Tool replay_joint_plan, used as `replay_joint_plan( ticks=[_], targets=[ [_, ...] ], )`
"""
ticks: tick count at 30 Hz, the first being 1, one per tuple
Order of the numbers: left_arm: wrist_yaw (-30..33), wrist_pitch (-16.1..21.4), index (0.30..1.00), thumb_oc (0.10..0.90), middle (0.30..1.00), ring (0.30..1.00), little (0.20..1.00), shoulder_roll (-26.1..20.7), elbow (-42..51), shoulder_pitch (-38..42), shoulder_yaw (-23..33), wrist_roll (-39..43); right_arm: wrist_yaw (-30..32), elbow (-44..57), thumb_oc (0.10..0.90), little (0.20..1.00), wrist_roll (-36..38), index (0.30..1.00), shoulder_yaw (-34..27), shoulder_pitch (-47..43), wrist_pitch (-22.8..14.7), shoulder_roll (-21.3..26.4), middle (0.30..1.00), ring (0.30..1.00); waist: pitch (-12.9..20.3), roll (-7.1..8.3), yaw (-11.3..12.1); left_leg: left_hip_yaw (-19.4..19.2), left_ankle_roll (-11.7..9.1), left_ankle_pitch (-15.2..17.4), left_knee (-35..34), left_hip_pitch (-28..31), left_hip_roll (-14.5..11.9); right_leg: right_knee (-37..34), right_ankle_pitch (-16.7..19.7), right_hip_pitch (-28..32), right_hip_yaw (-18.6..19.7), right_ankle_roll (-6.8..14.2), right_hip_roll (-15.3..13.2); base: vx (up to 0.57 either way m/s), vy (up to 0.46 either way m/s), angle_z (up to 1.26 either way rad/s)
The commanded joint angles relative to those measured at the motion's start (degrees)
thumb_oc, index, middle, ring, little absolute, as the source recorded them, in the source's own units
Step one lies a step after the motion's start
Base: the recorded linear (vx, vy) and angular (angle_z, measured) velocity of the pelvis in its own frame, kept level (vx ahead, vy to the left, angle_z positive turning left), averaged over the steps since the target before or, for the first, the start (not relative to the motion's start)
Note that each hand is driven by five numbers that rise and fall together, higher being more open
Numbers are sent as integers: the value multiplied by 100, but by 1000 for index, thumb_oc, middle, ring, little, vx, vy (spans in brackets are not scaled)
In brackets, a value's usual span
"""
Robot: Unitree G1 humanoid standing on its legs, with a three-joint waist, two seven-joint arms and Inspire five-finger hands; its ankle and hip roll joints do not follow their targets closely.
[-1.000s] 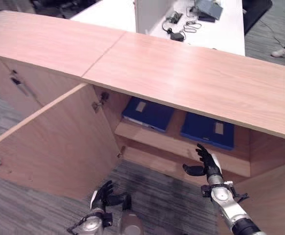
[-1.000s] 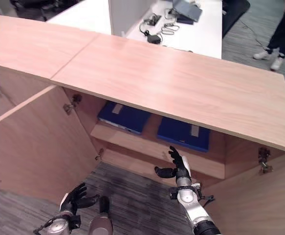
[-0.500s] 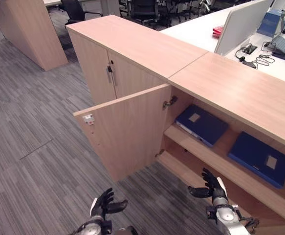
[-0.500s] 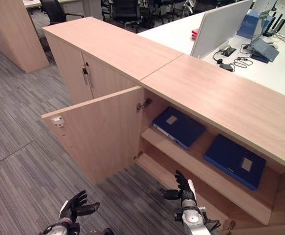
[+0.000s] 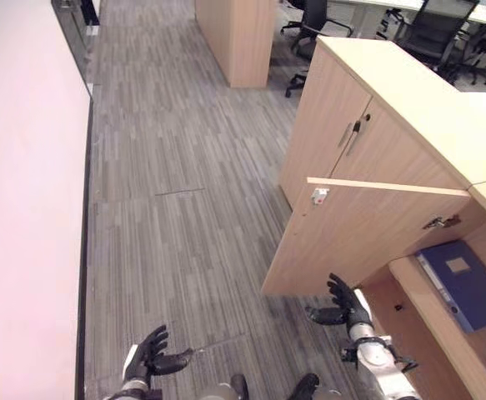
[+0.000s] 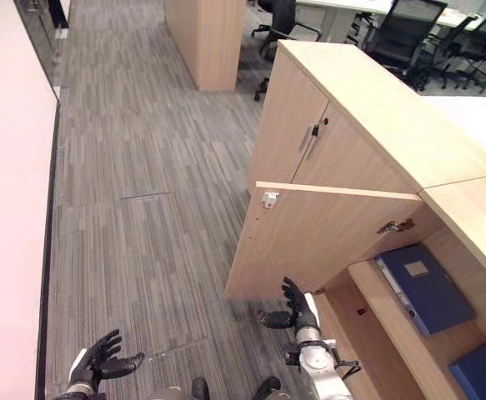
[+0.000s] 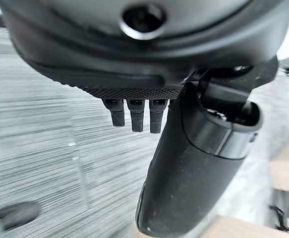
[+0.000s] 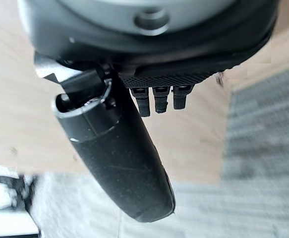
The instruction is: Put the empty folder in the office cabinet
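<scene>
Both hands empty, fingers spread: left hand [image 5: 149,357] at bottom left over the carpet [image 5: 176,200], right hand [image 5: 345,306] at lower centre-right, just in front of the open cabinet door [image 5: 368,233]. Blue folder [image 5: 463,283] lies flat on the cabinet shelf [image 5: 426,312], right edge; a second blue folder [image 6: 484,371] lies in the lower right corner.

Grey striped carpet floor [image 5: 176,192] across left and centre of frame. Wooden cabinet [image 5: 393,108] standing on it at right, door [image 5: 368,229] swung open. Inner shelf [image 5: 430,312] at lower right carrying blue folder [image 5: 468,283] lying flat; second blue folder [image 6: 484,371] at lower-right corner.
</scene>
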State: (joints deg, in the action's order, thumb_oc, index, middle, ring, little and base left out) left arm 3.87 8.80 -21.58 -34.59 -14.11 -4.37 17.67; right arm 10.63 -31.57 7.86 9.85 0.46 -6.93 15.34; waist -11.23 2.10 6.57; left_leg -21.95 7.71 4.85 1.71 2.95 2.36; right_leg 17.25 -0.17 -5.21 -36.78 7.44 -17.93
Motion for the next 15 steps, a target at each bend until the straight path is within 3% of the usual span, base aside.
replay_joint_plan(
  ticks=[1, 15],
  targets=[
    [-163, 532, 900, 800, 900, 900, 900, -149, 324, 876, 65, -26, 107, 100, 800, 900, -158, 900, -202, -195, -341, 181, 900, 900, 203, 91, -92, 377, -1022, 297, -516, 529, -793, -749, -368, 929, -104, 337, 137, 20, -23, -51],
    [-35, 546, 900, 800, 900, 900, 900, -78, 694, 1036, 160, -126, -8, 245, 800, 900, -283, 900, -200, 47, -286, 302, 900, 900, 392, 4, -264, 305, -1160, 202, -516, 593, -890, -1281, -425, 1326, -116, 198, 328, 13, -28, -10]
  ],
)
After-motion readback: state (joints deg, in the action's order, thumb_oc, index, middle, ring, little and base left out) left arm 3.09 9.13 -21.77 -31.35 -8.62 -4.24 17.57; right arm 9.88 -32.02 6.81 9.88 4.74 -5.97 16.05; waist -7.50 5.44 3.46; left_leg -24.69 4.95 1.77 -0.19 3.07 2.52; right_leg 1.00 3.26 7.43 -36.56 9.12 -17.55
